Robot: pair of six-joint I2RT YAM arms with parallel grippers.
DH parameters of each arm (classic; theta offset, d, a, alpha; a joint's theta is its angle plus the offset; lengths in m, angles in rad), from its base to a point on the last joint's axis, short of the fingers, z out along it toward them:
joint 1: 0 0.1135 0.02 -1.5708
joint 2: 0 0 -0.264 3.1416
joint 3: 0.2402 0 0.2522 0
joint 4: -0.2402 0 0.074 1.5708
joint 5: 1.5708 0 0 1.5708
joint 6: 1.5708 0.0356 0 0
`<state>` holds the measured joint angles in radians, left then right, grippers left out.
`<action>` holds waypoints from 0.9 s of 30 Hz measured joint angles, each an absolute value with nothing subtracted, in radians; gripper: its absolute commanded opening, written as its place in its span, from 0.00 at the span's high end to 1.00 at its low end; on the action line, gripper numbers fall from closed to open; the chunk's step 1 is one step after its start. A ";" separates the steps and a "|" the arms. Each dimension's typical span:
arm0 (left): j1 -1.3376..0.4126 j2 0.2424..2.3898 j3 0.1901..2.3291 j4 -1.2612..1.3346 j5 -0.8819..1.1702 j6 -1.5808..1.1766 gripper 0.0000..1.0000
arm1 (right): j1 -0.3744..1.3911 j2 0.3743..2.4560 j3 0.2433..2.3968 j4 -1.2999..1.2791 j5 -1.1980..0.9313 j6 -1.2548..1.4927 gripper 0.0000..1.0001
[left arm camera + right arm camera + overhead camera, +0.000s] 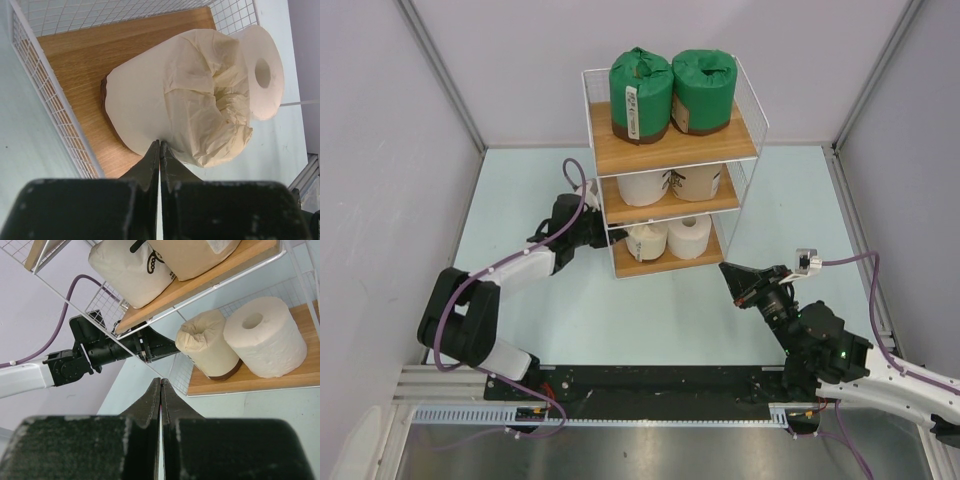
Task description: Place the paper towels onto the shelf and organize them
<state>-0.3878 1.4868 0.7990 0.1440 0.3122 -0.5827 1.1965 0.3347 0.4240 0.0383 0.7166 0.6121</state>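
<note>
The shelf [740, 140] holds paper towels on all three boards: two green rolls [640, 95] on top, a white roll [642, 187] and a tan one [697, 182] in the middle. On the bottom board stand a cream wrapped roll [170, 100] and a bare white roll [262, 70]. My left gripper [160, 143] is shut and empty at the shelf's left side, its tips right at the cream roll's wall. My right gripper [160, 381] is shut and empty, well above the table off the shelf's front right corner [725, 267].
Thin white wire mesh [50, 105] closes the shelf's left side beside my left fingers. Grey walls ring the pale table [650, 320]. The left arm [110, 347] shows behind the mesh in the right wrist view.
</note>
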 measured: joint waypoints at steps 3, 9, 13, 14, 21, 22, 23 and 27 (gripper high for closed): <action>-0.388 1.481 0.802 0.128 0.308 -0.577 1.00 | 1.196 0.334 0.422 0.033 0.720 0.612 1.00; -0.392 1.452 0.827 0.059 0.283 -0.552 1.00 | 1.196 0.326 0.422 0.028 0.724 0.612 1.00; -0.392 1.437 0.842 0.010 0.257 -0.540 1.00 | 1.196 0.315 0.422 0.020 0.728 0.612 1.00; -0.392 1.436 0.844 0.004 0.252 -0.539 0.99 | 1.196 0.312 0.422 0.017 0.728 0.612 1.00; -0.385 1.361 0.858 -0.069 0.168 -0.514 1.00 | 1.196 0.273 0.422 -0.008 0.739 0.609 1.00; -0.383 1.337 0.858 -0.089 0.155 -0.512 0.99 | 1.196 0.261 0.422 -0.017 0.744 0.607 1.00; -0.381 1.302 0.858 -0.119 0.131 -0.505 0.98 | 1.196 0.242 0.423 -0.033 0.749 0.605 1.00; -0.367 1.119 0.858 -0.220 0.038 -0.480 0.83 | 1.196 0.161 0.432 -0.108 0.780 0.597 1.00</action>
